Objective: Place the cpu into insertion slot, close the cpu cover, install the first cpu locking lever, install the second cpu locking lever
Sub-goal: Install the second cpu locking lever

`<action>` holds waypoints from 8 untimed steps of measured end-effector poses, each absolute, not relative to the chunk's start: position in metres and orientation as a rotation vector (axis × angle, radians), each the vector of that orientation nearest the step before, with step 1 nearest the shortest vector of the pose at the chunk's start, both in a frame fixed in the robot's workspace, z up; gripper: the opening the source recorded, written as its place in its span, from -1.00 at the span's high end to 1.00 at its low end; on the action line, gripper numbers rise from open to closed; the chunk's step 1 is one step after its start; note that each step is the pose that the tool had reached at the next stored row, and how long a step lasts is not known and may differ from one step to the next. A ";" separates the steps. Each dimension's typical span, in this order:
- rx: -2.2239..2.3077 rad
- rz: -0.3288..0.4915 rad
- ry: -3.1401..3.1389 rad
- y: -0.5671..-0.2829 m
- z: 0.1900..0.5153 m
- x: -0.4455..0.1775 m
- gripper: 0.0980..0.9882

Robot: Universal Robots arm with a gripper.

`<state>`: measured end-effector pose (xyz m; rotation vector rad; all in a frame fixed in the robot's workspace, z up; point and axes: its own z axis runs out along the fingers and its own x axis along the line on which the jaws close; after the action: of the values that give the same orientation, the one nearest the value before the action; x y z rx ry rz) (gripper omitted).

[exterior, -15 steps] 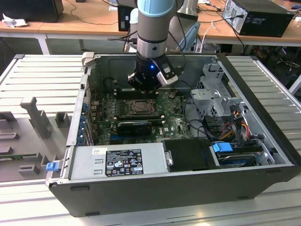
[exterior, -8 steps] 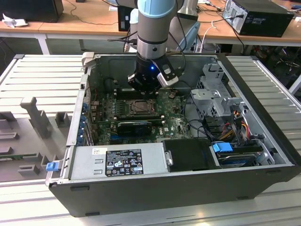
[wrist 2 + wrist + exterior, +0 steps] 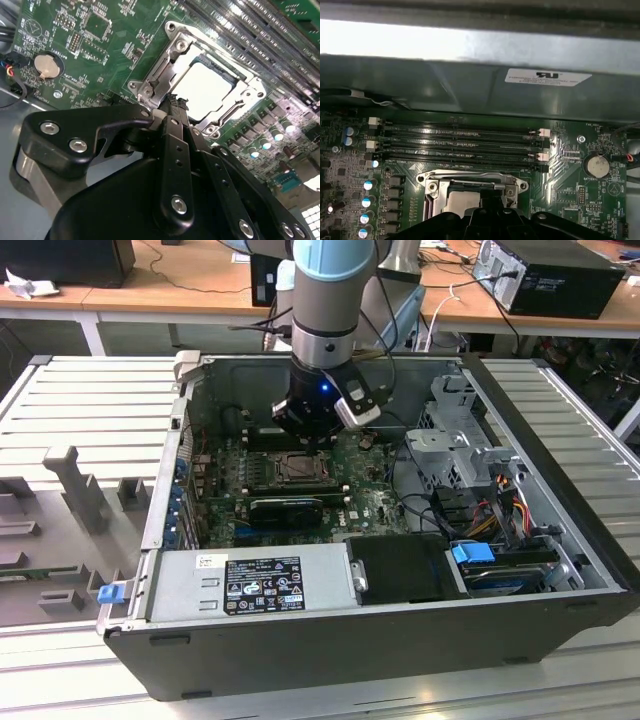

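Your chip (image 3: 206, 89) already sits in the socket (image 3: 150, 82) with the metal cover (image 3: 172, 55) down around it, end effector (image 3: 175, 102) hovering at the socket edge, fingers apparently closed on nothing, levers unclear.

We see the gripper (image 3: 172, 100) low inside the computer case (image 3: 560, 490); memory slots (image 3: 460, 145) and the case wall crowd the insertion slot (image 3: 205, 90).
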<state>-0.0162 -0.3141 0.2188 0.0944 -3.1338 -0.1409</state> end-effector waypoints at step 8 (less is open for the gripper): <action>0.094 -0.141 -3.134 -0.319 0.235 -0.016 0.98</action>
<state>-0.0163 -0.3193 0.2346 0.0945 -3.1340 -0.1412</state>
